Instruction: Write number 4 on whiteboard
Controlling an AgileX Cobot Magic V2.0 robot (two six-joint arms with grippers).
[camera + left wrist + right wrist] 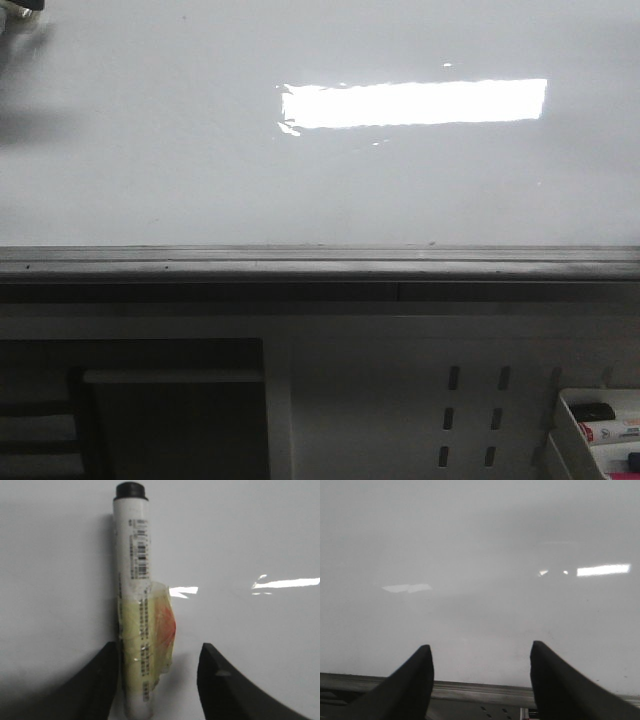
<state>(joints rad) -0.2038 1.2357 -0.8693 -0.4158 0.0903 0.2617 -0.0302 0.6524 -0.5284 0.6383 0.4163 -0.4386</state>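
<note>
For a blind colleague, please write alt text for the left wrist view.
A white marker with a black cap and yellowish tape around its lower body stands between the open left gripper fingers, lying against one finger and apart from the other. Behind it is the glossy blank whiteboard, with light reflections and no writing visible.

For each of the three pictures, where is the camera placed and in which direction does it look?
Front view: forward over the whiteboard and its grey edge rail; no arm clearly shows.
Left wrist view: on the left arm, facing the board; the left claw is open, a taped marker against one finger.
Right wrist view: on the right arm, facing the board; the right claw is open, empty.
All views share the blank board.
</note>
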